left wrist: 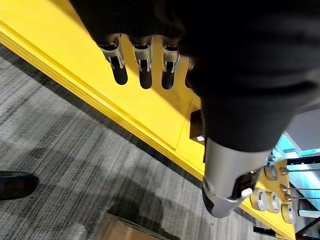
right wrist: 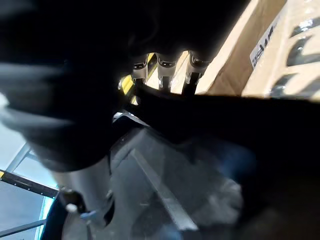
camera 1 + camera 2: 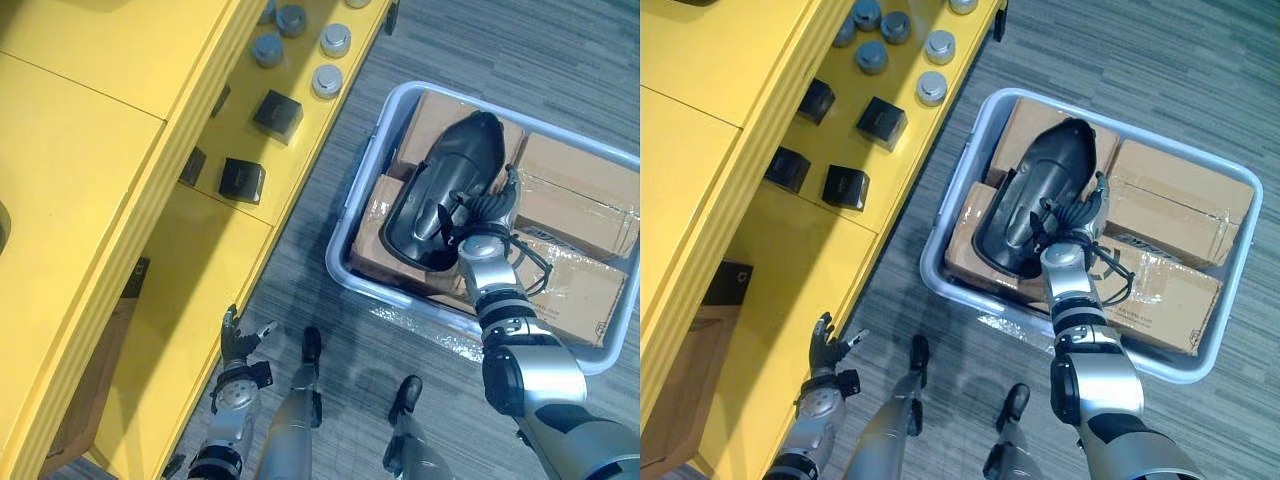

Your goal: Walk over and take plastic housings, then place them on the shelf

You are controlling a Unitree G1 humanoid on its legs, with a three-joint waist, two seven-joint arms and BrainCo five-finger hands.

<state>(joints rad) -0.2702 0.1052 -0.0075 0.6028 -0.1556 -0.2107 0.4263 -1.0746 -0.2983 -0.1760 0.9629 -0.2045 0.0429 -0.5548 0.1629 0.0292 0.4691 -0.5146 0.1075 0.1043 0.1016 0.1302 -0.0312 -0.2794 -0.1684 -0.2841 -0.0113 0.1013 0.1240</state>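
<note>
Left eye view: a tall yellow shelf (image 3: 90,150) fills the left side. Its long front edge runs slanting from the top down to the bottom left. Small black cubes (image 3: 277,115) and round silver caps (image 3: 327,80) sit on a low board of the shelf. A pale bin (image 3: 345,265) stands on the grey floor (image 3: 520,50), just beside the shelf edge, with a thin strip of floor between them. Brown boxes (image 3: 570,200) lie in the bin. A big black plastic housing (image 3: 455,165) lies on top of the boxes. The right hand (image 3: 478,228) is at the right side of the housing. The left hand (image 3: 238,342) hangs low by the shelf edge and holds nothing. There is wide open floor past the bin at the top right.

Right eye view: the same things show. The bin's rounded corner is close to the shelf edge.

Left wrist view: the left hand's fingers (image 1: 145,70) are straight and apart from the thumb (image 1: 227,190). They are above the shelf's yellow edge, with bare floor beside it.

Right wrist view: the right hand's fingers (image 2: 165,67) hook over the dark rim of the housing, and their tips are hidden behind it. The thumb (image 2: 85,185) lies on the grey inside, and the hand is closing on the rim. A brown box shows just past the rim.
</note>
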